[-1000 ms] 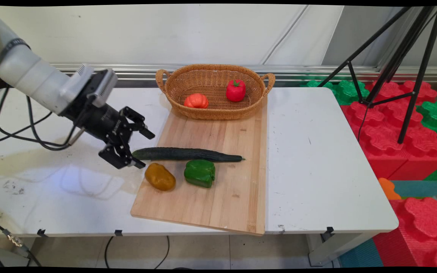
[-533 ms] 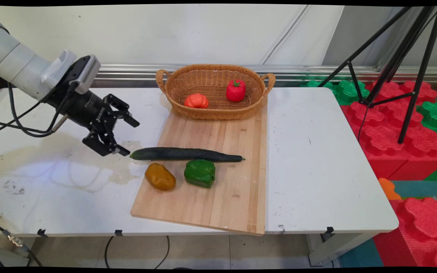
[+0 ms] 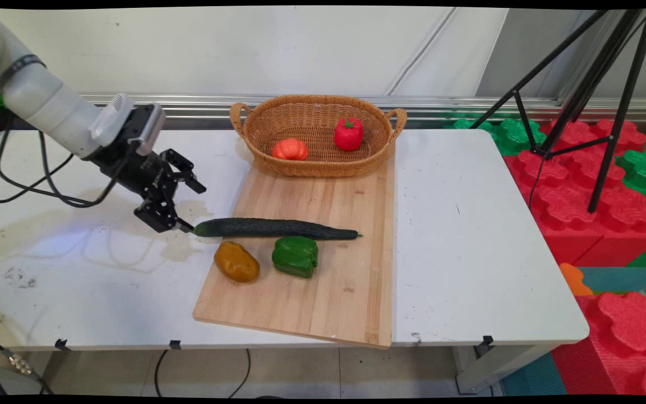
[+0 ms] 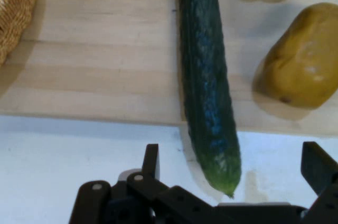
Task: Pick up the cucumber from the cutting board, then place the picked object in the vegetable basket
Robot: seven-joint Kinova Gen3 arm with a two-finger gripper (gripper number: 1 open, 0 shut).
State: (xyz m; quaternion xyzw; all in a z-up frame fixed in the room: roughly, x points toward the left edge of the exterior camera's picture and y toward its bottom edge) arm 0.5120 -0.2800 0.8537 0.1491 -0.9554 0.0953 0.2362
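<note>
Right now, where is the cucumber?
In the main view, the cucumber lies across the cutting board, its left tip overhanging onto the table beside the open gripper.

A robotics lab, it appears. A camera tripod [image 3: 592, 84] stands over red and green foam blocks [image 3: 581, 185]. Cables [image 3: 37, 191] trail across a stained white table [image 3: 469, 241].

White lettering on gripper [image 3: 183, 207] body, too small to read; no other text
</note>
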